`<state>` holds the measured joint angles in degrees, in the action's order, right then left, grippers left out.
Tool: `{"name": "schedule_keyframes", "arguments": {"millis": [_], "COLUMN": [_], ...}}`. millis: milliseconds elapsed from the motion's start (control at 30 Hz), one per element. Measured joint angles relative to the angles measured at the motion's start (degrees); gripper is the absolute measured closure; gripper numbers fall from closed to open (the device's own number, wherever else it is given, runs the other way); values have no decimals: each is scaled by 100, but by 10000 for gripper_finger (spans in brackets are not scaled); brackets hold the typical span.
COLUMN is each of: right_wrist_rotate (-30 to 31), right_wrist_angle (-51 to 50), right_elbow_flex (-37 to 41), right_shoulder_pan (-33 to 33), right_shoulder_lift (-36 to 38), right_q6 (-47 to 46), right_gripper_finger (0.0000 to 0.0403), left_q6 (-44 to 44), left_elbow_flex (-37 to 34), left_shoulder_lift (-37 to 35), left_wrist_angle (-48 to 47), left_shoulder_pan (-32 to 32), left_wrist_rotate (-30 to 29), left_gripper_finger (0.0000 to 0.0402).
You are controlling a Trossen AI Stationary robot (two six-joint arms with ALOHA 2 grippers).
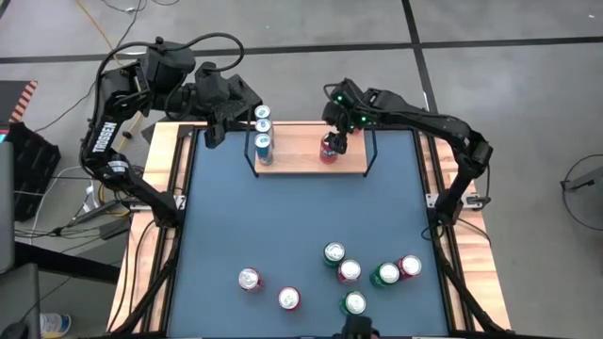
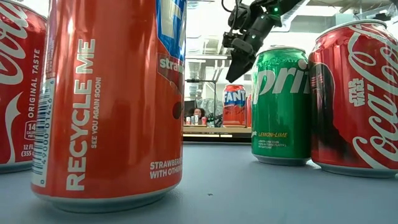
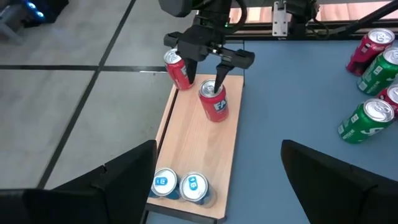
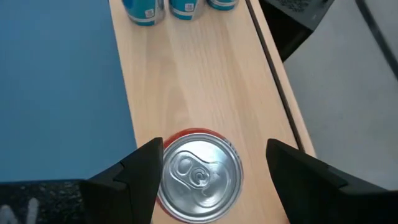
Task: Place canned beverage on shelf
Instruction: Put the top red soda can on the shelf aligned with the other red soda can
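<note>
Shelf holds blue cans (three) and a Fanta can.

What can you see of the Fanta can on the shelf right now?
The Fanta can is red-orange with a blue logo and a silver top, tab unopened. It stands upright on the light-wood shelf, toward the end away from the blue cans. The right gripper is directly above it, one open finger on each side of the top; whether they touch it cannot be told. In the left wrist view another red can shows just beyond it.
</note>
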<state>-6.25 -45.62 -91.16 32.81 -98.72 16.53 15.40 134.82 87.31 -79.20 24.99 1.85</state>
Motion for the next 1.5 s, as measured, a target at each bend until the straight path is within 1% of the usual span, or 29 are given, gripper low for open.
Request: {"name": "schedule_keyframes", "arguments": {"millis": [67, 200, 600, 733, 900, 1100, 1267, 1433, 1500], "right_wrist_rotate": [-58, -364, -358, -183, -136, -112, -138, -403, -396], "right_wrist_angle": [-5, -20, 5, -37, -39, -57, -14, -6, 3], "right_elbow_flex": [0, 3, 33, 62, 59, 52, 31, 36, 24], "right_shoulder_pan": [43, 82, 76, 76, 117, 68, 43, 41, 49], "right_shoulder_lift": [0, 0, 0, 0, 0, -191, -341, -360, -333], "right_q6": [-51, -157, -100, -56, -61, -96, -63, -140, -136], "right_gripper_finger": [117, 117, 117, 117, 117, 117, 116, 116, 113], "left_q6": [0, 2, -8, -57, -24, -24, -28, -2, -2], "left_elbow_flex": [0, 0, 0, -2, -2, -2, -2, -2, -2], "left_shoulder_lift": [0, 0, 2, 2, 2, 2, 2, 2, 2], "left_wrist_angle": [0, 0, -118, -122, -120, -120, -120, -113, -109], "left_shoulder_pan": [0, 0, 0, 0, 0, 0, 0, 0, 0], "left_wrist_rotate": [0, 0, 2, 2, 4, 7, 22, 22, 20], "left_gripper_finger": [74, 74, 74, 74, 74, 74, 74, 74, 74]}}
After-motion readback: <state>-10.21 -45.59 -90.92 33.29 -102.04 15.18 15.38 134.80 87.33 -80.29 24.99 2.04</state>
